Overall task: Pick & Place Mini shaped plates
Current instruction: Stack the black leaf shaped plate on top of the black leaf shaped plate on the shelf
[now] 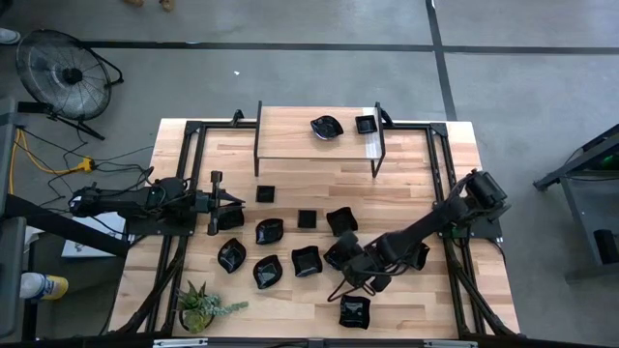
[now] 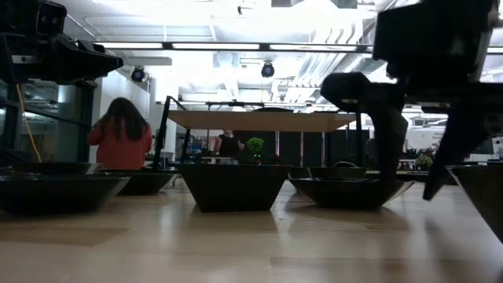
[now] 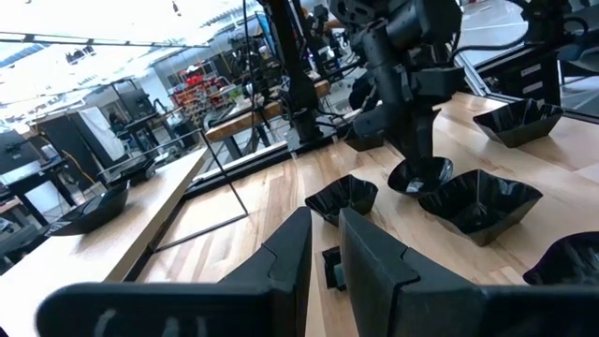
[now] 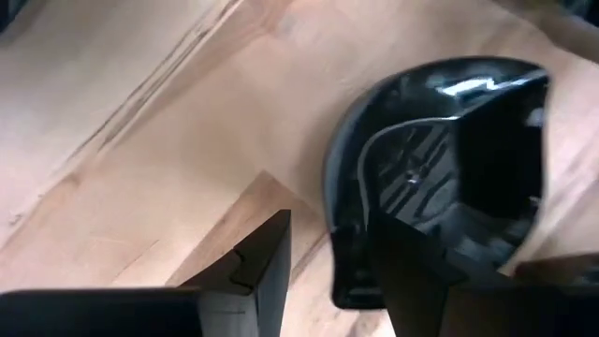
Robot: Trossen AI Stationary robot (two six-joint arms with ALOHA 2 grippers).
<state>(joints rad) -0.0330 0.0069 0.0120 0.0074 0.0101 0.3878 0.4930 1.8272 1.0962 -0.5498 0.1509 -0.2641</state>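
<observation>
The mini shaped plates (image 1: 269, 232) are seen spread over the middle of the wooden table (image 1: 406, 184), rims up, and two more are set on the raised shelf (image 1: 290, 130) at the far edge. Their outlines run in mixed directions and no common long axis can be made out. One plate (image 4: 440, 178) is seen straddled by the right gripper (image 1: 338, 257): one finger (image 4: 496, 159) is placed inside the bowl, the other (image 4: 253, 271) outside on bare wood, with the rim between them. The jaws stand apart; whether the rim is pinched cannot be told.

The right arm is stretched diagonally from the table's right edge towards the centre, its wrist bent downwards onto the cluster. The left arm is laid out level from the left edge, and the left gripper (image 1: 227, 201) is held well above the table near a plate (image 1: 230, 218), its fingers nearly together with nothing between them.

A potted plant (image 1: 198, 307) is stood at the near left corner. No writing can be read.
</observation>
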